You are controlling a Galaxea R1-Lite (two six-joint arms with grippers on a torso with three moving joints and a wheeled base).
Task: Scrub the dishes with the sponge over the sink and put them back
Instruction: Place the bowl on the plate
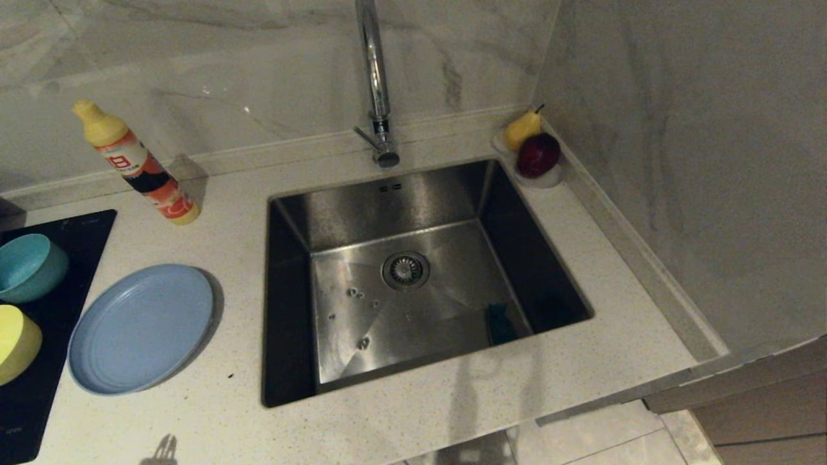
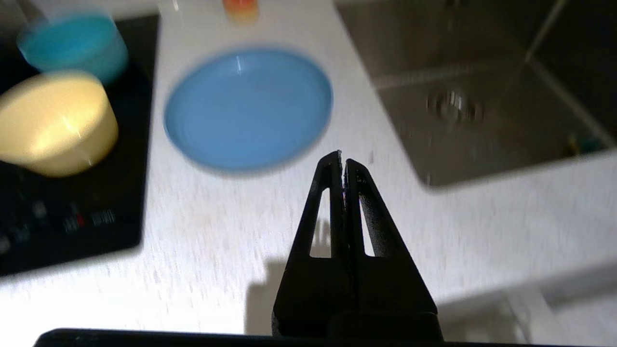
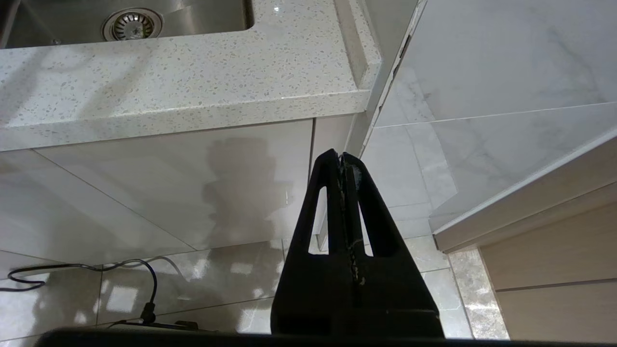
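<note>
The pale blue plate (image 1: 141, 328) (image 2: 248, 108) lies on the speckled counter left of the sink (image 1: 413, 278) (image 2: 482, 96). The teal bowl (image 1: 27, 267) (image 2: 74, 46) and the yellow bowl (image 1: 16, 342) (image 2: 58, 123) stand on the black cooktop (image 1: 39, 400). The sponge (image 1: 501, 323) (image 2: 585, 143) lies dark side up in the sink's near right corner. My left gripper (image 2: 342, 156) is shut and empty, hovering above the counter's front part, between plate and sink. My right gripper (image 3: 341, 155) is shut and empty, parked just in front of the counter, above the counter's height. Neither gripper shows in the head view.
A yellow-capped detergent bottle (image 1: 139, 165) leans at the back left. The chrome tap (image 1: 378, 84) rises behind the sink. A pear (image 1: 522, 128) and a dark red fruit (image 1: 537, 155) sit in a small dish at the back right corner. A marble wall (image 1: 678, 161) closes the right side.
</note>
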